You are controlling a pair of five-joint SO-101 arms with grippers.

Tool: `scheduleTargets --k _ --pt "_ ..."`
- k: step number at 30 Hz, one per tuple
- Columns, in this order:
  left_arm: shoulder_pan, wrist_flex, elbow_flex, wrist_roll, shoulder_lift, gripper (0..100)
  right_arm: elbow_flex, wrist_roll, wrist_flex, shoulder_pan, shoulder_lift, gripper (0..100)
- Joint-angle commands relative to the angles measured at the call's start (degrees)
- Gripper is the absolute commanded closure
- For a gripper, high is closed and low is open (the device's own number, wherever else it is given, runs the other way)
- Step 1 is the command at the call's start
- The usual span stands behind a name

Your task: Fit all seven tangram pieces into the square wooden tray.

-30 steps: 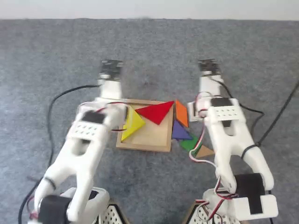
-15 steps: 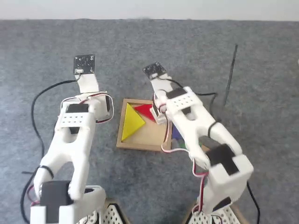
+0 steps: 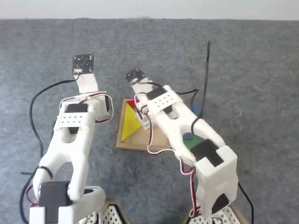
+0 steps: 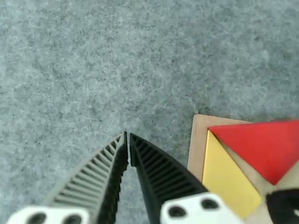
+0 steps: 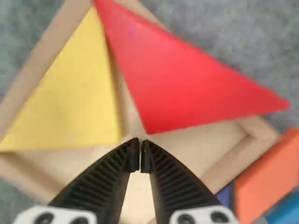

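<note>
The right gripper (image 5: 140, 150), fingers pressed together and empty, hangs over the bare floor of the tray (image 5: 254, 135), just off the red triangle (image 5: 182, 93) and beside the yellow triangle (image 5: 70, 102). Both triangles lie side by side in the tray, and one red tip pokes out over the rim. An orange piece (image 5: 266, 186) sits outside, near the rim. The left gripper (image 4: 127, 136), also pressed together and empty, is over the carpet (image 4: 117, 56) beside a tray corner
</note>
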Motion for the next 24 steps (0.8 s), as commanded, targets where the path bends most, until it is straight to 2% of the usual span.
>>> scheduleTargets --k 1,7,12,16,19,24 --pt "-0.35 0.26 -2.86 0.7 -0.26 99 -0.79 1.41 4.26 -0.48 -6.99 96.4" --pt "-0.35 0.26 -2.86 0.7 -0.26 99 0.35 0.62 3.47 5.85 -16.31 96.5" --pt "-0.35 0.26 -2.77 0.7 -0.26 99 7.21 -8.0 -11.56 6.99 -14.99 96.5" --pt "-0.44 0.26 -2.77 0.7 -0.26 99 12.13 -9.58 -19.74 5.49 -13.32 96.5" --pt "-0.26 0.26 -2.51 0.7 -0.26 99 10.55 -9.58 -13.76 7.96 -15.69 96.5" --pt "0.09 0.44 -2.51 0.53 -0.26 99 6.95 -7.03 5.32 14.73 -25.98 96.2"
